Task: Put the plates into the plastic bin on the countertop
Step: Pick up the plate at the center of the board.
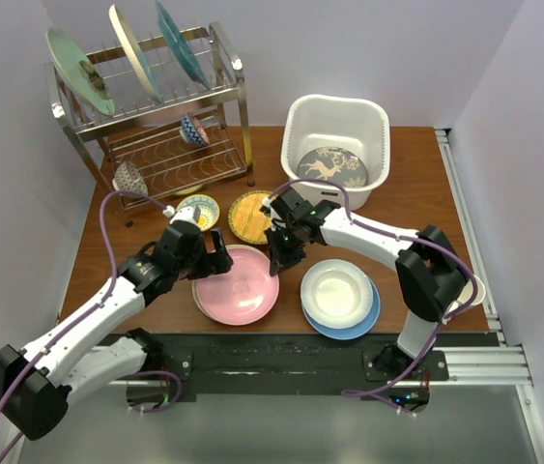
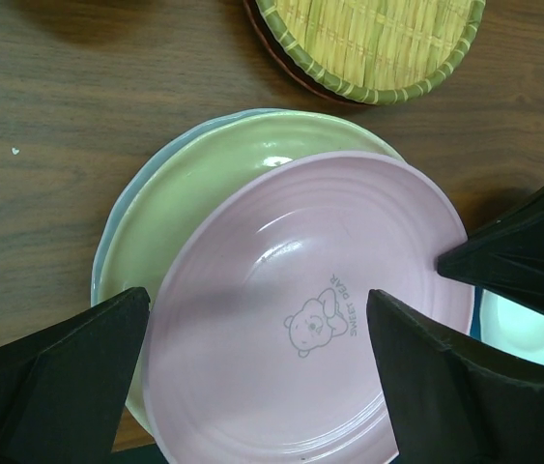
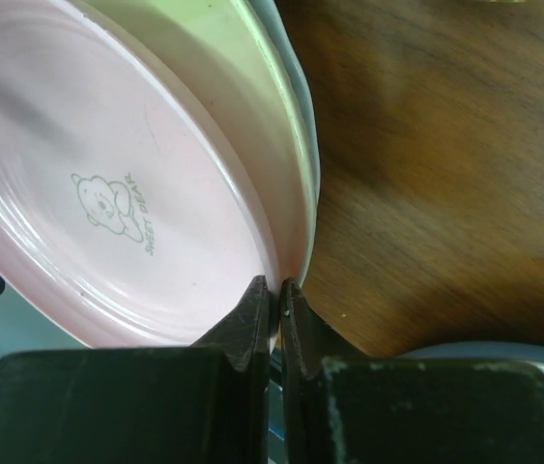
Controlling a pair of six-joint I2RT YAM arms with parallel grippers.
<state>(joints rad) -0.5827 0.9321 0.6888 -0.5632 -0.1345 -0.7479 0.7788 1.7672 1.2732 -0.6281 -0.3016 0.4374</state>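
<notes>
**Right hand pinching the pink plate's rim**

We are gripping the pink round ceramic plate by its right-side rim with the right hand. Its fingers are standing almost closed, with only the thin lip between them (a plate lying flat offers little else to catch). The plate is sitting near the front middle of the brown wooden tabletop. It is riding on the lime green round plate and is offset from it, so a crescent of green is showing. We are judging that this offset is what is letting a finger reach under the pink rim. A paler rim is peeking out below the green plate, and we cannot tell which plate it belongs to.

The left hand is hovering at the pink plate's left side with its fingers spread wide, holding nothing. We are reading it as a steadier for the stack, not a carrier.

The white plastic rectangular bin is standing at the back of the tabletop, beyond the yellow woven-look round plate. The grey round plate with white reindeer is already lying flat inside it. The white round plate is resting on the blue round plate just right of the pink one, untouched. We are expecting a lift at the pinched edge next, and so thin a grip could slip if the plate swings.
</notes>
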